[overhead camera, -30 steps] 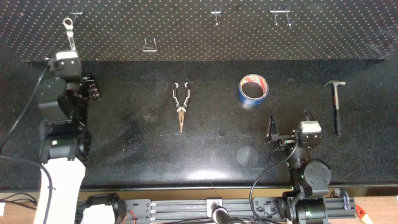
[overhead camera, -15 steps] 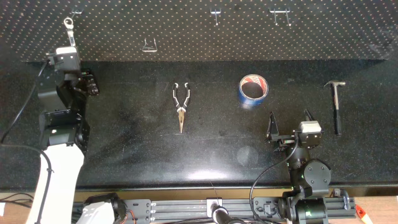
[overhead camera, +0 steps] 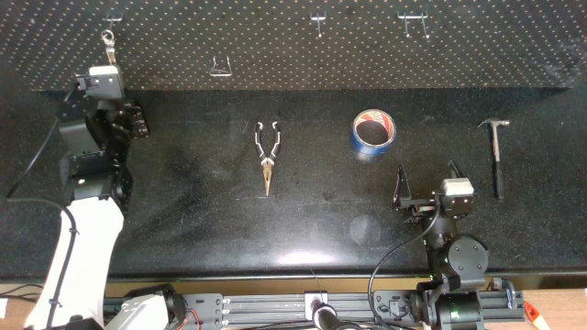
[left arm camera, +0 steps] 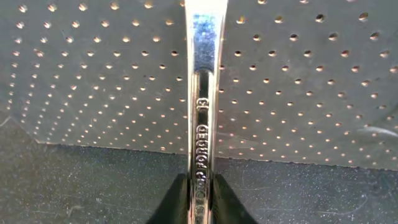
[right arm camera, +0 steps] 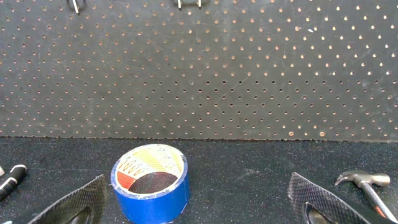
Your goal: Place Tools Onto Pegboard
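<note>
Spanning the back, the pegboard (overhead camera: 367, 55) stands behind the black worktop (overhead camera: 202, 211). Left gripper (left arm camera: 200, 202) is clamped on the wrench (left arm camera: 204, 93) shank, wrench upright in front of the pegboard's far-left end, ring end up. Right gripper (right arm camera: 199, 205) is spread wide and empty, low over the worktop, facing the blue tape roll (right arm camera: 150, 183). Hammer (overhead camera: 495, 156) lies far right, pliers (overhead camera: 267, 156) mid-table, both flat.
</note>
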